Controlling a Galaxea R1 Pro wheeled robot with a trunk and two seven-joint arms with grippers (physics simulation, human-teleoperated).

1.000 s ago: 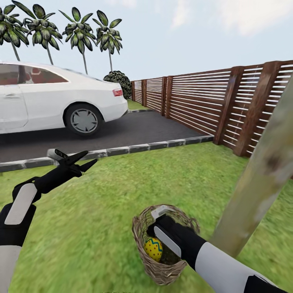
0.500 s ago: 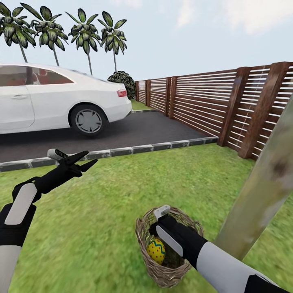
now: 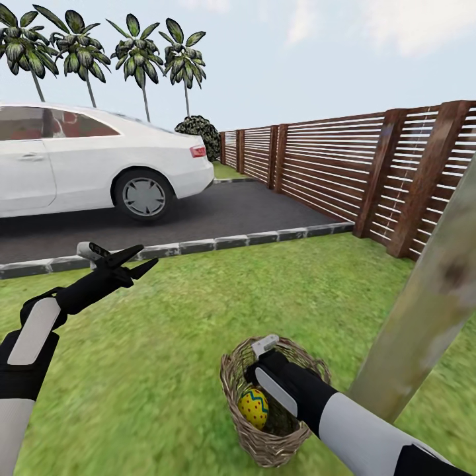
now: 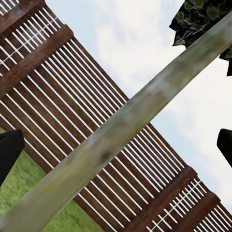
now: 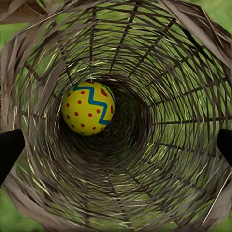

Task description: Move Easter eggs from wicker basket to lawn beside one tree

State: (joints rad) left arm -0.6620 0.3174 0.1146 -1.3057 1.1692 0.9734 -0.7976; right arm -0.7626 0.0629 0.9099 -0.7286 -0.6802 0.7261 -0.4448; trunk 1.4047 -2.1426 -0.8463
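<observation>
A brown wicker basket (image 3: 264,436) of open woven twigs is sitting upright on the patchy green lawn (image 3: 198,317), just beside the pale mottled tree trunk (image 3: 423,311). One yellow Easter egg (image 5: 88,107) with red dots and a blue zigzag is lying inside it against the wall

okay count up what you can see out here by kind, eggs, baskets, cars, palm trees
Easter eggs: 1, inside the basket
Wicker baskets: 1
Cars: 1
Palm trees: 4
Total: 7
</observation>
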